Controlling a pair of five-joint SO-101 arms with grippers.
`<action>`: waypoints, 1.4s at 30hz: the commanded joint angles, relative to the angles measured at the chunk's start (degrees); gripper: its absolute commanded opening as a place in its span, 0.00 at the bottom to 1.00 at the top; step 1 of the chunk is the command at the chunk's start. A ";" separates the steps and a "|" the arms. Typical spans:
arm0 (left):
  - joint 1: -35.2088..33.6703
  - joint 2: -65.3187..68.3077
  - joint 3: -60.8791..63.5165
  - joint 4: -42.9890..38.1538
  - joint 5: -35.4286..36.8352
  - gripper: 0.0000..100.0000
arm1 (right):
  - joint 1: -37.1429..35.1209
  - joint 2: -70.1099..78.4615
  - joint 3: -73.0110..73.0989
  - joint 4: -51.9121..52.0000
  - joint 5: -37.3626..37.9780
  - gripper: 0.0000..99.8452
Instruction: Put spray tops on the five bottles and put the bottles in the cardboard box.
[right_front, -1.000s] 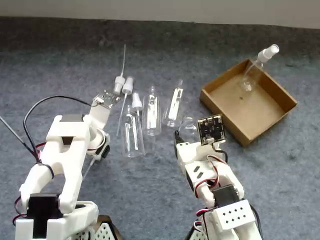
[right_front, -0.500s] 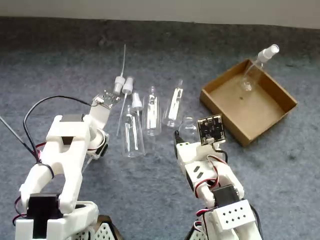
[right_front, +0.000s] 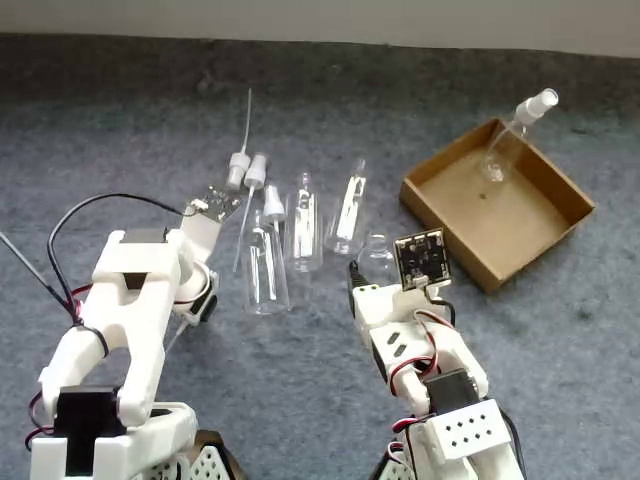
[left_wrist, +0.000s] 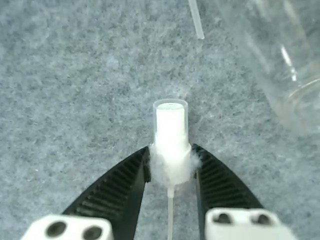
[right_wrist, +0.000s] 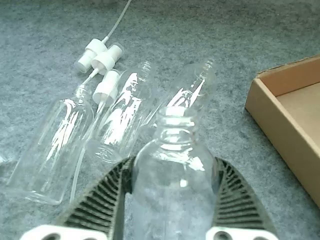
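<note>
**Inspector:** Item one, the bottles. Condition?

**Onlooker:** Clear plastic, round-shouldered, with threaded necks. One bottle (right_front: 503, 145) leans in the cardboard box (right_front: 520, 225) against its far corner, its fitted top (right_front: 541, 102) white. Three uncapped bottles (right_front: 303, 228) lie side by side on the worktop (right_front: 120, 120), apart from the box on the left arm's side.

**Inspector:** End effectors?

**Onlooker:** The left end effector (left_wrist: 171, 161) is drawn to a narrow gap, pinching a white spray top (left_wrist: 171, 135) at its collar with the thin dip tube trailing back. It sits beyond the lying bottles from the box. The right end effector (right_wrist: 172, 170) is spread wide and clamped on a fifth bottle (right_wrist: 172, 150), near the box's closest wall. Its ribbed pads touch both sides.

**Inspector:** Surfaces?

**Onlooker:** Grey, felt-like worktop. The box is brown, shallow and square. Three loose spray tops (right_front: 238, 168) lie by the uncapped bottles' necks.
</note>
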 joint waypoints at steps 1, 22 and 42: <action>1.45 0.04 -2.07 0.79 -0.62 0.09 | 0.04 -1.10 -0.66 -1.80 -0.44 0.13; 1.45 0.04 -1.98 1.23 -0.62 0.17 | 0.04 -1.10 -0.66 -1.80 -0.44 0.13; 1.45 0.04 1.01 0.79 -0.70 0.13 | 0.04 -1.10 -0.66 -1.80 -0.44 0.13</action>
